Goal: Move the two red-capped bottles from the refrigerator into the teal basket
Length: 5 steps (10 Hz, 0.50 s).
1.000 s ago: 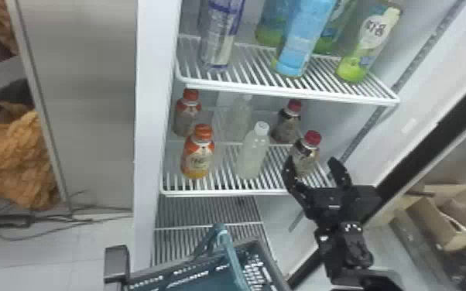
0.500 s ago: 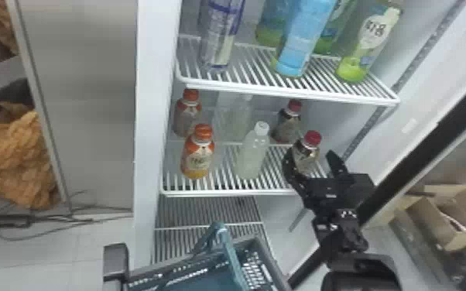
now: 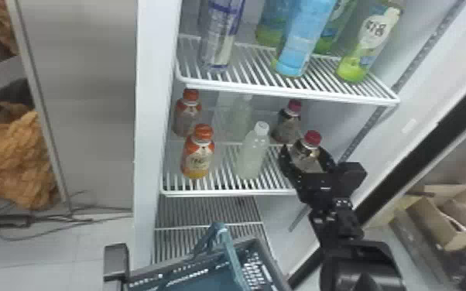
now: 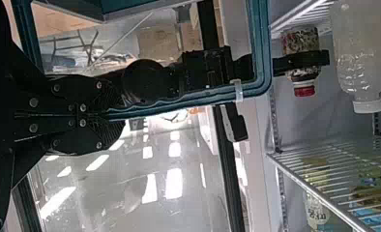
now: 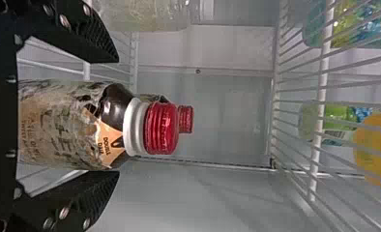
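Pushed up and left with the right gripper, spread around the front red-capped bottle, right of centre in the head view. Standing upright between the fingers, across their reach, probably ready for pinching, just before the rear bottle. Pressed together on the teal handle, low centre, with the left gripper.
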Each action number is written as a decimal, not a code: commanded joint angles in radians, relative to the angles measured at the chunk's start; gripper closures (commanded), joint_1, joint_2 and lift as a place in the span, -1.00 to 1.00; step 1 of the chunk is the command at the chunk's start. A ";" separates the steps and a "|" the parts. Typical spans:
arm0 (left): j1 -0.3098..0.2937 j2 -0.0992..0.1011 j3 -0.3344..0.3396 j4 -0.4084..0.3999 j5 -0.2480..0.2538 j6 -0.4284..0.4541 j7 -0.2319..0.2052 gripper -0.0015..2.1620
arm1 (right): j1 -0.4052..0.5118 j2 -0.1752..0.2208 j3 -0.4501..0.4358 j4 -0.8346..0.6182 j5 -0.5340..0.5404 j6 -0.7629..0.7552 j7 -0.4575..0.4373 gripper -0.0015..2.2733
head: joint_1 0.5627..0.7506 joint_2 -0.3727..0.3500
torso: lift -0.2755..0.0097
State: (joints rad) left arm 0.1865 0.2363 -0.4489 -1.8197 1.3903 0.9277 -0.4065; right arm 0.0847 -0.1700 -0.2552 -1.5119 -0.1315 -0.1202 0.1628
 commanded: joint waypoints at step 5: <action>0.000 0.001 0.000 0.000 0.000 0.000 0.000 0.04 | 0.060 -0.005 -0.008 -0.112 -0.088 0.071 0.000 -0.48 | 0.41 -0.94 | -0.67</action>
State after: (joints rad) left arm 0.1865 0.2380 -0.4496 -1.8197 1.3913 0.9277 -0.4065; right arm 0.1354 -0.1746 -0.2607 -1.5999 -0.2135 -0.0690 0.1626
